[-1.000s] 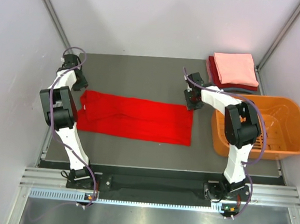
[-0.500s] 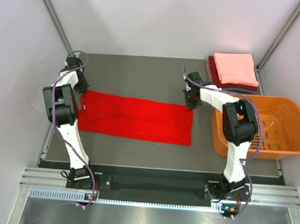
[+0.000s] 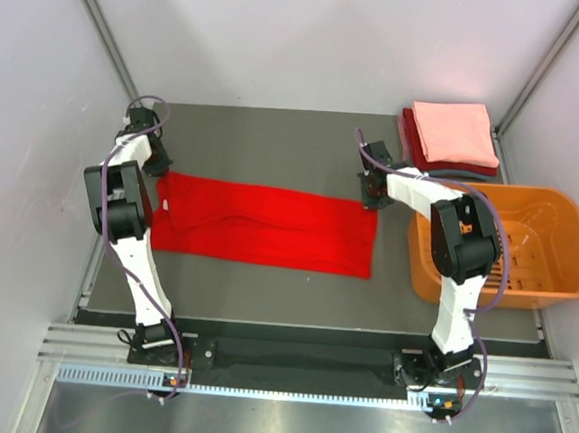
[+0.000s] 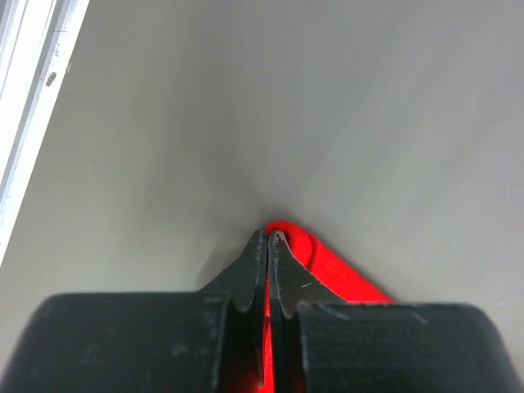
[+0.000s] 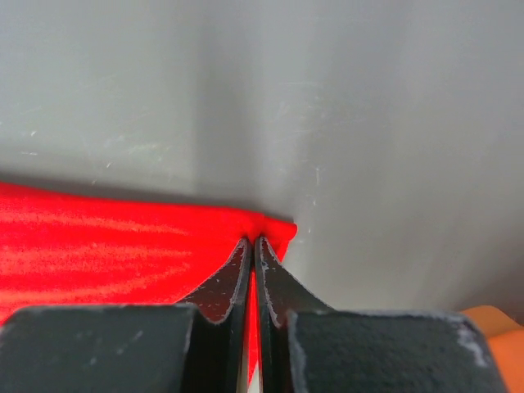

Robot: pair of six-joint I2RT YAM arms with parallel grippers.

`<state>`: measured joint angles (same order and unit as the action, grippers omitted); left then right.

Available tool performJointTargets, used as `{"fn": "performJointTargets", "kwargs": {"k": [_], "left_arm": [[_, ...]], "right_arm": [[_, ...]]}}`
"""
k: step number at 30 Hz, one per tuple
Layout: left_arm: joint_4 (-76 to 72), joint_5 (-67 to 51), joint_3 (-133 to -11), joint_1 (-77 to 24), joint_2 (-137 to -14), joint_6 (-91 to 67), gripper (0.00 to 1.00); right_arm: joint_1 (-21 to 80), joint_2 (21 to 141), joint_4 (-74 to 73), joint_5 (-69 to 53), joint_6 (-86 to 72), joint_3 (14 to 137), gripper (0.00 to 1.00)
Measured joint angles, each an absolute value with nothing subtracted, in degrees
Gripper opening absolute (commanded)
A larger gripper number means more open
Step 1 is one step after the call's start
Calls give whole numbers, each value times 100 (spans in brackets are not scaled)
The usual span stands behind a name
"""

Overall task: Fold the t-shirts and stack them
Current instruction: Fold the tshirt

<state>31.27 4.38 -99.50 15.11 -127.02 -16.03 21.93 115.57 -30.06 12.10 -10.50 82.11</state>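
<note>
A bright red t-shirt (image 3: 264, 225) lies as a long folded band across the grey table (image 3: 275, 145). My left gripper (image 3: 163, 171) is shut on its far left corner; in the left wrist view the red cloth (image 4: 327, 266) bulges past the pinched gripper (image 4: 268, 236). My right gripper (image 3: 374, 200) is shut on the far right corner, where the red cloth (image 5: 123, 237) puckers at the closed tips of the gripper (image 5: 255, 240). A stack of folded t-shirts sits at the back right, salmon-pink (image 3: 455, 131) on top of dark red (image 3: 409, 136).
An orange plastic basket (image 3: 561, 213) stands at the right, close beside my right arm. Pale walls close in the table on the left, back and right. A metal rail (image 3: 308, 363) runs along the near edge by the arm bases.
Both grippers have closed on the far corners of the red t-shirt. The cloth's far edge has shifted slightly at both ends.
</note>
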Motion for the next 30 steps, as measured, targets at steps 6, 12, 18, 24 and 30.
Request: {"fn": "performJointTargets", "kwargs": {"k": [6,12,18,24,30], "left_arm": [[2989,388,-9996,1511,-12755,-1817,0],[2443,-69,-10036,1511,-12884,-2165,0],[1855,-467,-10383,1457,-13253,-2714,0],[1046,-974,-11360,1328,-14132,-3638,0],[329,-1192,-13200,1044,-15522,-4530,0]], "right_arm": [[2193,11535,-2917,1387,-1232,8141,0],[2163,11524,-2897,1374,-1343,8130,12],[2043,11454,-2958,1487,-1389,8130,31],[1855,11072,-3009,1658,-1400,8145,32],[1828,10908,-2987,1651,-1328,8254,32]]}}
